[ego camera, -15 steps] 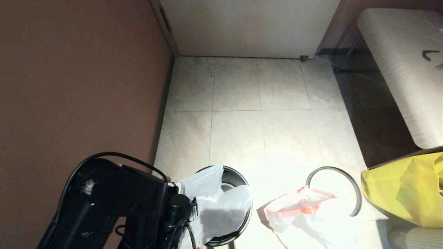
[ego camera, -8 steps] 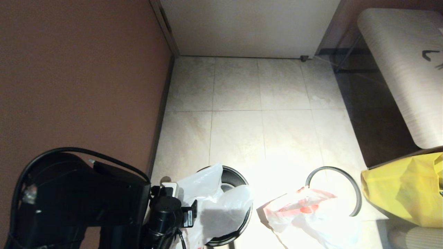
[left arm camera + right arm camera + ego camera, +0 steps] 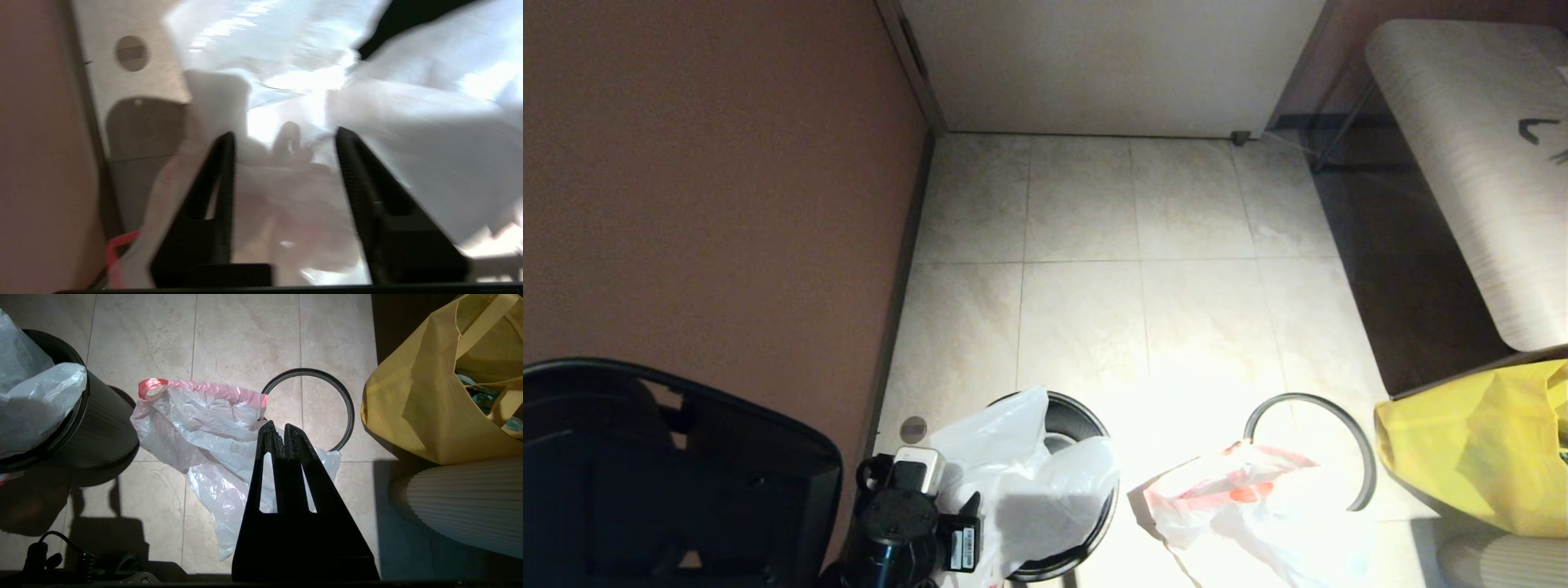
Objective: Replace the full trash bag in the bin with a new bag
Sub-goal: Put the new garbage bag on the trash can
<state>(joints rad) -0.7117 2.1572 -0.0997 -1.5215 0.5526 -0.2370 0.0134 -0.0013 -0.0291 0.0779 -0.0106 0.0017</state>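
The bin [image 3: 1086,523] stands on the tiled floor [image 3: 1143,318] near the brown wall [image 3: 703,188], at the lower edge of the head view. A white plastic bag [image 3: 1037,482] sits in it, its loose top bulging out over the rim. The left hand [image 3: 284,136] is low beside the bin, on the wall side, and its two black fingers [image 3: 216,183] stand apart with white bag plastic between and around them; I cannot tell if they touch the plastic. On the floor to the right of the bin lies a second white bag with a red band [image 3: 1250,506], flat and crumpled. It partly covers a thin black hoop [image 3: 1347,425] lying on the floor. Further right stands a large yellow bag [image 3: 1478,449]. The right hand [image 3: 278,430] hangs above the second bag and the hoop, its fingers pressed together and holding nothing.
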